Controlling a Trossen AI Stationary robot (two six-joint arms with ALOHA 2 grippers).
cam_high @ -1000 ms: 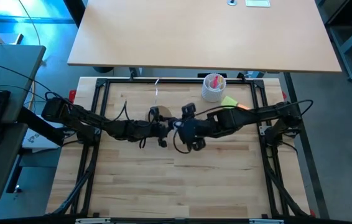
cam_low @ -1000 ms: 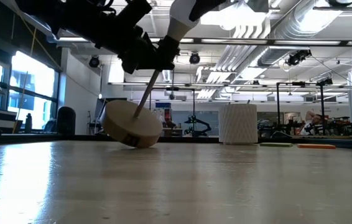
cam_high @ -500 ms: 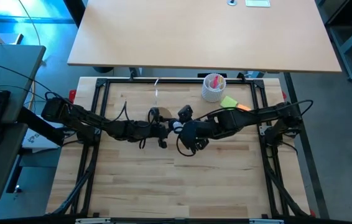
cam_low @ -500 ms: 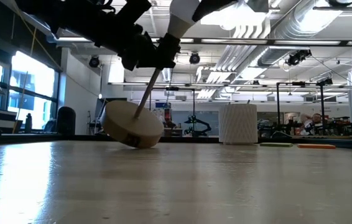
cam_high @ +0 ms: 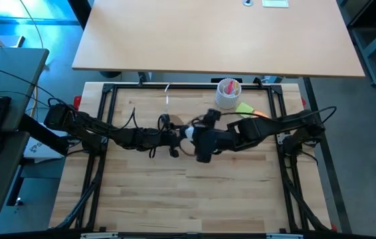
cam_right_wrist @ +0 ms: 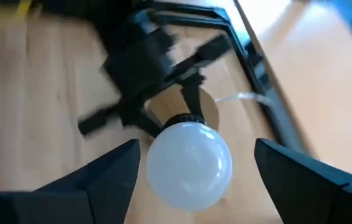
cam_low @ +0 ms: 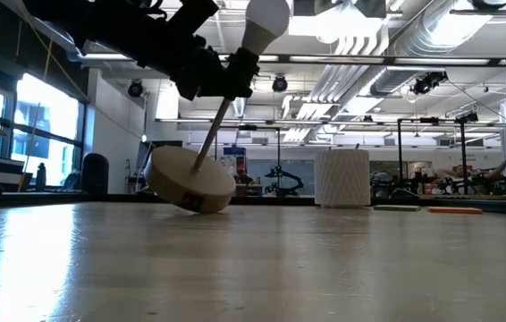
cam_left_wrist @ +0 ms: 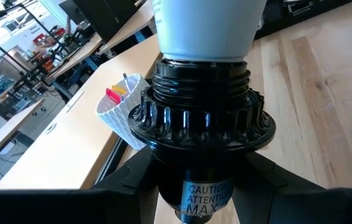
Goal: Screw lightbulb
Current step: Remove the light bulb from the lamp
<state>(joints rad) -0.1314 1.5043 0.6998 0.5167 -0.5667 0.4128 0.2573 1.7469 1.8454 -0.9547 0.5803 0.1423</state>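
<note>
The white lightbulb (cam_low: 266, 20) sits in the black lamp socket (cam_left_wrist: 204, 124). A thin rod (cam_low: 210, 134) runs from the socket down to the wooden disc stand (cam_low: 189, 177), which is tilted with its low edge at the tabletop. My left gripper (cam_low: 201, 64) is shut on the socket at mid-table. My right gripper (cam_right_wrist: 196, 149) is open, with one finger on each side of the bulb (cam_right_wrist: 188, 163) and clear of it. In the high view it is just right of the bulb (cam_high: 189, 131). My left gripper pinches the black socket's lower barrel (cam_left_wrist: 206, 186), below its ribbed collar, between its two fingers (cam_left_wrist: 120, 186). It comes from the table's left, nearly level. The socket is held tilted, bulb end up, and the rod and disc slant down below the hold.
A white ribbed cup (cam_high: 228, 93) with pink contents stands at the far side, right of centre. Green and orange flat pieces (cam_high: 246, 108) lie beside it. A black metal frame (cam_high: 105, 89) borders the table. Bare wood lies toward the near edge.
My right gripper has opened and let go of the bulb. It rolled about its wrist, rose, and drew back a little toward the table's right edge. The bulb stays in the socket, and the lamp and my left gripper have kept still.
</note>
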